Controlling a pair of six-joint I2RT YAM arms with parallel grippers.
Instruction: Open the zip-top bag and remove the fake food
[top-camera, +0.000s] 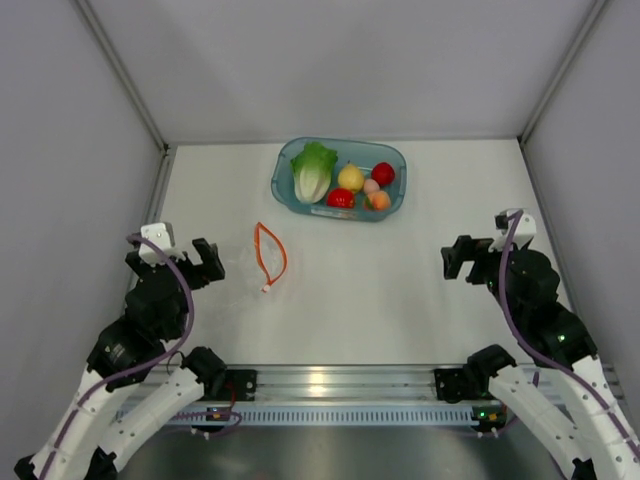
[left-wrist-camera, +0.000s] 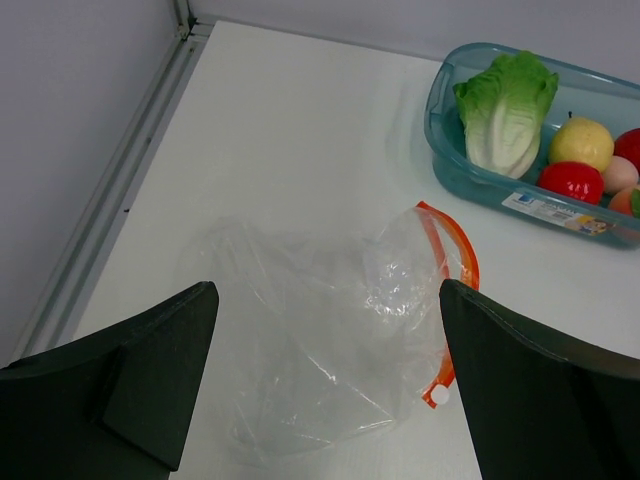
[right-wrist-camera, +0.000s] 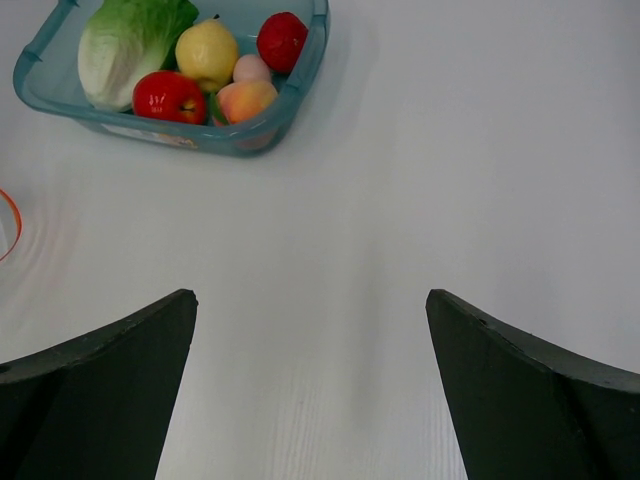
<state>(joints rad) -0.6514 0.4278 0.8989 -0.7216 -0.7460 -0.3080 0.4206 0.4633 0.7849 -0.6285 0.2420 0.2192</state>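
1. Left gripper (left-wrist-camera: 325, 292): poised high, near-left of teal bin (top-camera: 284, 190); jaws spread wide, empty.
2. Right gripper (right-wrist-camera: 310, 296): near-right of bin; jaws wide, empty.
3. Zip-top bag (left-wrist-camera: 320, 350): flat, near-left of bin; zip strip (top-camera: 272, 255) running near-to-far, mouth facing right.
4. Fake food (top-camera: 314, 172): inside bin.

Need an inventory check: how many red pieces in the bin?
2 red pieces: one beside the lettuce at the bin's near wall, one toward its right end. More may hide.

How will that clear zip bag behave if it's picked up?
Probably floppy: the zip-top bag lies crumpled and flat on the table. Likely very light, since it looks empty. Its glossy film may slide when pushed.
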